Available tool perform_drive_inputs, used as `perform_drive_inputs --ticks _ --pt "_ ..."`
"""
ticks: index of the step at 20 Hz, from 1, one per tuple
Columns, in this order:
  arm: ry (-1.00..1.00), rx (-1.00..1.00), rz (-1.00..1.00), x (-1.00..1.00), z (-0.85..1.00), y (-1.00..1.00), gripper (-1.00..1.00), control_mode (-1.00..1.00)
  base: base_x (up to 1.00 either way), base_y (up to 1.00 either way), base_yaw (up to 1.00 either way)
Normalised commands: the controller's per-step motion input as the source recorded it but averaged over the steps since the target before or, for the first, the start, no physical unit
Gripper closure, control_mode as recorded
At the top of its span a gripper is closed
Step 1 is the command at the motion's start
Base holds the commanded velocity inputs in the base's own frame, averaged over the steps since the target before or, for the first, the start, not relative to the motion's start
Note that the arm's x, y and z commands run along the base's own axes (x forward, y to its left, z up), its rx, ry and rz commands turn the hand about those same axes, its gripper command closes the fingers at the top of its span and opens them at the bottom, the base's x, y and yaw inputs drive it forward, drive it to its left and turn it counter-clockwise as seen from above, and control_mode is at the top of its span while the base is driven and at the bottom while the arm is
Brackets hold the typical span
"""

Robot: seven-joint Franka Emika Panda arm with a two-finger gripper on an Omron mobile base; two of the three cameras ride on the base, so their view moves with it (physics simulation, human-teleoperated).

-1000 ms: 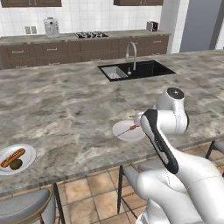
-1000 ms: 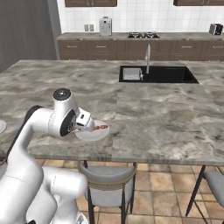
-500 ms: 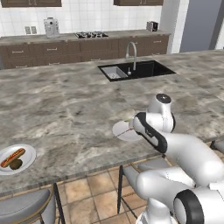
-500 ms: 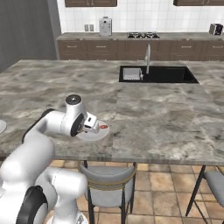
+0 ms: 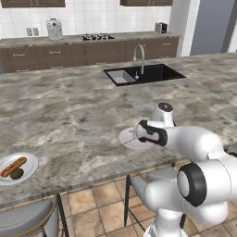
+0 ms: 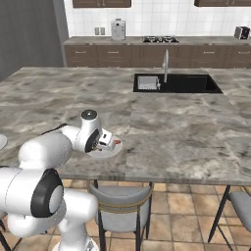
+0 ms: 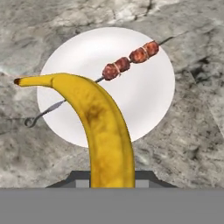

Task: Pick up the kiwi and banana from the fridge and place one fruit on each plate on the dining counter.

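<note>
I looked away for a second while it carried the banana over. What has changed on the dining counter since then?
The arm has swung lower and forward, bringing the gripper down over the near plate, still shut on the banana, which hangs above the plate. The skewer stays on that plate, and the far plate with its sausage and kiwi is unchanged.

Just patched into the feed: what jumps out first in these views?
The banana, shut in the gripper, hangs over a white plate near the dining counter's front edge; a meat skewer already lies on that plate. At the counter's far left, the second plate holds a sausage and the kiwi.
</note>
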Motion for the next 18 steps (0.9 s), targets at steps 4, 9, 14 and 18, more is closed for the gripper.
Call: perform_drive_inputs --ticks 4,9,14,18 --pt "0.08 0.00 0.00 0.50 -0.28 0.00 1.00 -1.00 0.00 0.00 0.00" --pt "0.09 0.00 0.00 0.47 -0.33 0.00 1.00 -1.00 0.00 0.00 0.00" --pt "0.10 0.00 0.00 0.38 -0.50 0.00 1.00 -1.00 0.00 0.00 0.00" --pt "0.08 0.00 0.00 0.31 -0.49 0.00 1.00 -1.00 0.00 0.00 0.00"
